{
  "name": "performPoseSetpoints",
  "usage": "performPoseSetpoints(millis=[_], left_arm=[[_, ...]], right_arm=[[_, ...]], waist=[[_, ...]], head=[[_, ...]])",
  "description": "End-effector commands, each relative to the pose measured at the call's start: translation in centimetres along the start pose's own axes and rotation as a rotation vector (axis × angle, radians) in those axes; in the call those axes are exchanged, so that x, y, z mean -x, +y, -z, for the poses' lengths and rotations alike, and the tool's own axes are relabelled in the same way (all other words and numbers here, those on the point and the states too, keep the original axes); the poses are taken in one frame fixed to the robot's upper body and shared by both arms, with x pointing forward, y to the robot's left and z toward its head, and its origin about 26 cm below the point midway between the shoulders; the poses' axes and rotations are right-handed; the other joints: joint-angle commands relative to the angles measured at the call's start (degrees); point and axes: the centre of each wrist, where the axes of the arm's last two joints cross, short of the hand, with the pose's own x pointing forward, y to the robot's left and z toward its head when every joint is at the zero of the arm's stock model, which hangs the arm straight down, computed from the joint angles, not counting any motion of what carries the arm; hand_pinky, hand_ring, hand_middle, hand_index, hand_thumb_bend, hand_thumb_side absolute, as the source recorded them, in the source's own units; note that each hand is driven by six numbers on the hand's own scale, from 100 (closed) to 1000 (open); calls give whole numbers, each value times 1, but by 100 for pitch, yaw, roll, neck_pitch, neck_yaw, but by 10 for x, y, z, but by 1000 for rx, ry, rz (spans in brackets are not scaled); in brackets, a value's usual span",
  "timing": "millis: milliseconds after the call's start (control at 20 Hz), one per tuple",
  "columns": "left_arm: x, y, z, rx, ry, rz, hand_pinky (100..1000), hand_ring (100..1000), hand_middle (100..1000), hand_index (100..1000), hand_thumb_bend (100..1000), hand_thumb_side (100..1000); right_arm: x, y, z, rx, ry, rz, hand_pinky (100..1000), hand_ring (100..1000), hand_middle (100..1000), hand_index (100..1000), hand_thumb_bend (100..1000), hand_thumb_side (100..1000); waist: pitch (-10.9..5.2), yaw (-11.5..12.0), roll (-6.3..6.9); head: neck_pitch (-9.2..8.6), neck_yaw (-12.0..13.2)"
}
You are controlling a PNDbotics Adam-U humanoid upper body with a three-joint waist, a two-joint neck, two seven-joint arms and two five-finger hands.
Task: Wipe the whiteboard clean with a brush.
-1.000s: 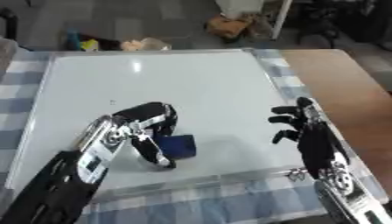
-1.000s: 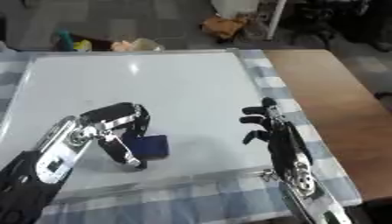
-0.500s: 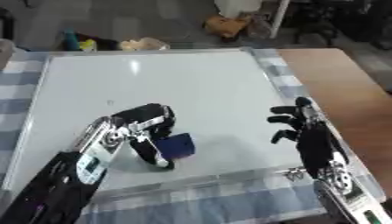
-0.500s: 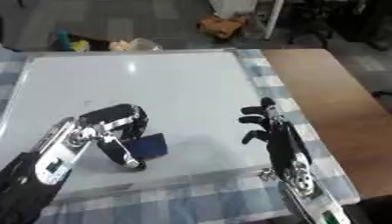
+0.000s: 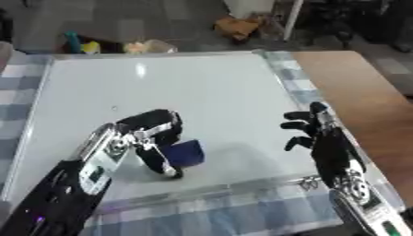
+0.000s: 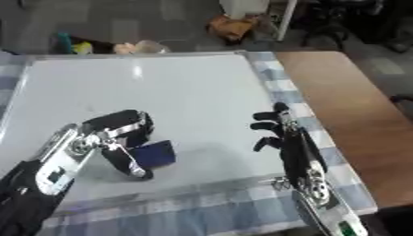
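Change noted: over the last second the left hand [image 5: 153,133] has stayed almost where it was near the front edge of the whiteboard [image 5: 202,87], shifting only slightly; the brush [image 5: 184,153] has moved with it. Judgement: the wiping stroke is slow or pausing, and most of the board beyond the hand has yet to be covered.

Left hand: fingers curled down over the dark blue brush, grasping it, the brush showing just to the hand's right and pressed flat on the board. The forearm enters from the lower left corner.

Right hand [image 5: 319,133]: relaxed, fingers spread and holding nothing, raised near the board's right edge over the checked cloth [image 5: 306,97] on the desk [image 5: 355,78].

Beyond the left hand the board surface appears white and unmarked.
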Motion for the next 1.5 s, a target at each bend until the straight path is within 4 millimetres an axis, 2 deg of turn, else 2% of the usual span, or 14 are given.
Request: performPoseSetpoints(millis=[50, 300, 600, 700, 750, 850, 1500], left_arm=[[-3, 7, 1, -14, -14, 10, 337, 343, 313, 100, 667, 100], [-4, 7, 1, -13, -17, 8, 354, 361, 329, 100, 663, 100], [-3, 7, 1, -11, -18, 8, 344, 351, 319, 100, 600, 100], [-4, 7, 1, -14, -19, 7, 339, 346, 314, 100, 547, 100], [-4, 8, 1, -17, -19, 7, 336, 343, 310, 100, 468, 100], [-4, 8, 1, -24, -19, 5, 333, 339, 306, 100, 425, 100], [-4, 8, 1, -28, -28, 2, 328, 330, 292, 100, 391, 100]], right_arm=[[-7, -1, 2, -5, -25, -8, 381, 691, 695, 657, 100, 1000], [-7, -1, 2, -6, -26, -8, 381, 690, 694, 657, 100, 1000], [-7, -1, 2, -6, -25, -8, 381, 690, 695, 657, 100, 1000], [-7, -1, 2, -7, -26, -8, 381, 690, 695, 657, 100, 1000], [-7, -1, 2, -7, -25, -8, 381, 690, 695, 657, 100, 1000], [-7, -1, 2, -7, -25, -8, 381, 690, 695, 657, 100, 1000], [-7, -1, 2, -9, -24, -8, 381, 690, 695, 657, 100, 1000]], waist=[[-59, -15, 6], [-61, -16, 6], [-64, -22, 5], [-64, -21, 5], [-63, -21, 4], [-61, -20, 4], [-66, -3, -6]], head=[[16, -13], [13, -18], [6, -23], [5, -24], [6, -25], [7, -25], [5, -30]])
